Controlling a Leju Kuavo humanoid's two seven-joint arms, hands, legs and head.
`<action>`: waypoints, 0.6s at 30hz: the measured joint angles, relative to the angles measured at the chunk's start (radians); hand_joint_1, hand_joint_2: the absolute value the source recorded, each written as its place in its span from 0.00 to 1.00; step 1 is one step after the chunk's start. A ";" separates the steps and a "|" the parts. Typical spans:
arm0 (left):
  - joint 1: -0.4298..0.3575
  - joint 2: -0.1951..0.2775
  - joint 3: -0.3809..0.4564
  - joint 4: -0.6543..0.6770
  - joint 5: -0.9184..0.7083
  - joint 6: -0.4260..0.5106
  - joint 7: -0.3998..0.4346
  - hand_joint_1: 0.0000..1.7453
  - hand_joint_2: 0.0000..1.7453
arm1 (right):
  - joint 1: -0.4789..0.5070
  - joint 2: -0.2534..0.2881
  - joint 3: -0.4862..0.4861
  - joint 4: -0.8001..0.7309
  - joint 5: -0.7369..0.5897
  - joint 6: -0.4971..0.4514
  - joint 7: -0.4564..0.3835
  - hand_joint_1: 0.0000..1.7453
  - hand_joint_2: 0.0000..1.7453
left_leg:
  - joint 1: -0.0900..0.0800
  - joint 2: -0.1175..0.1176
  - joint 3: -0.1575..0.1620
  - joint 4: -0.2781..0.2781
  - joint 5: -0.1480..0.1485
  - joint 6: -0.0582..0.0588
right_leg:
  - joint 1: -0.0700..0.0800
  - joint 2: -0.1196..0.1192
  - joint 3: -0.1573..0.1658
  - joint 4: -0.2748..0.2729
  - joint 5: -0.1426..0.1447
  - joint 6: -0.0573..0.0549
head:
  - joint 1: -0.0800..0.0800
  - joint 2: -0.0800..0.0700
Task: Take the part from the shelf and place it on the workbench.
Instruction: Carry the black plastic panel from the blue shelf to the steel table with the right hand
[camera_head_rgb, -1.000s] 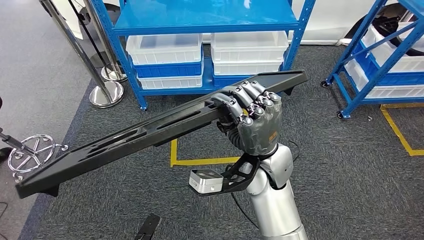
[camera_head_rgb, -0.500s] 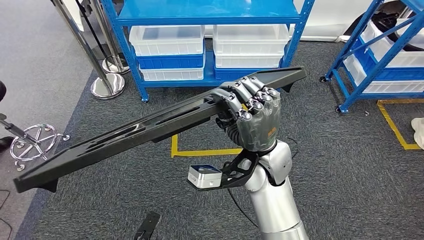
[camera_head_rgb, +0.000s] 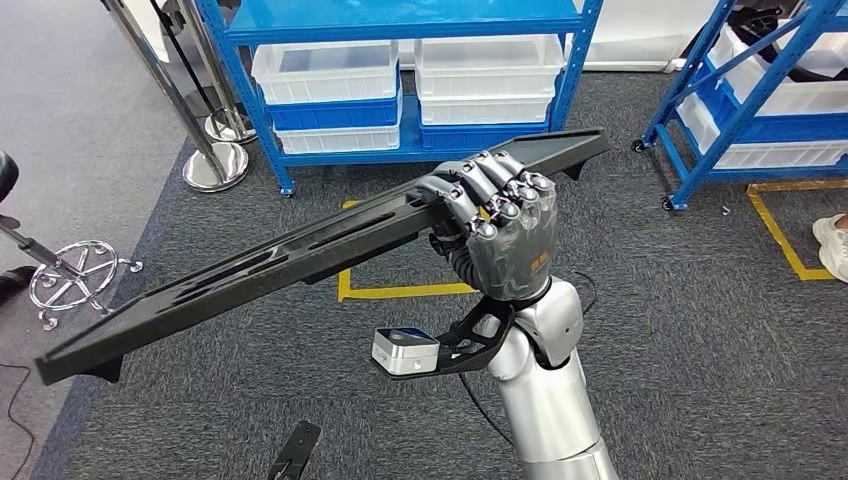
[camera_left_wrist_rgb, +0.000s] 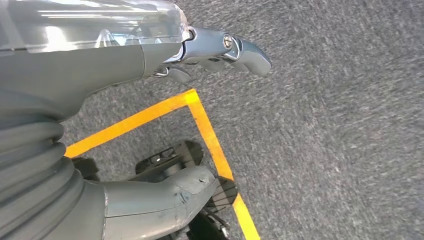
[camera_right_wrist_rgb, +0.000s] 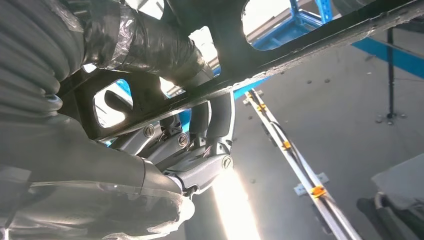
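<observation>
The part (camera_head_rgb: 250, 270) is a long, flat black plastic panel with slots. It hangs in the air, slanting from low at the left to high near the blue shelf. My right hand (camera_head_rgb: 505, 235) grips it near its far end, fingers wrapped over the top edge and arm raised from below. In the right wrist view the part (camera_right_wrist_rgb: 320, 37) crosses in front of the curled fingers (camera_right_wrist_rgb: 190, 150). My left hand (camera_left_wrist_rgb: 115, 60) hangs over the grey carpet, fingers and thumb apart, holding nothing.
A blue shelf (camera_head_rgb: 400, 20) with white bins (camera_head_rgb: 325, 75) stands ahead, and a second blue rack (camera_head_rgb: 740, 100) at the right. Chrome stanchion bases (camera_head_rgb: 215, 165) and a chair base (camera_head_rgb: 80, 275) stand left. Yellow floor tape (camera_head_rgb: 400, 292) lies below the part. A person's shoe (camera_head_rgb: 832, 245) shows at the right edge.
The whole view has shifted a little as my body moved; a shoe has come in at the right. The right hand's hold on the part is unchanged.
</observation>
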 joint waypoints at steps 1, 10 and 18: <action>-0.002 0.000 0.000 0.000 0.000 0.000 -0.001 0.00 1.00 | -0.002 0.000 0.000 0.000 0.002 0.000 0.000 1.00 1.00 | -0.004 0.001 0.022 -0.039 -0.006 0.007 | -0.002 -0.002 -0.001 -0.001 0.004 0.005 | 0.000 0.000; -0.001 -0.006 0.003 0.000 -0.005 0.000 -0.006 0.00 1.00 | -0.008 -0.005 0.003 0.014 0.021 0.000 0.005 1.00 1.00 | 0.007 0.007 0.020 -0.102 0.040 0.024 | -0.017 0.001 -0.096 0.229 -0.119 0.050 | 0.000 0.000; -0.001 -0.007 0.008 0.000 -0.014 0.000 -0.011 0.00 1.00 | -0.052 -0.096 0.136 0.062 -0.010 0.000 0.155 1.00 1.00 | 0.012 0.005 -0.021 -0.047 0.025 -0.018 | -0.023 0.007 0.024 0.009 -0.032 0.040 | -0.001 0.000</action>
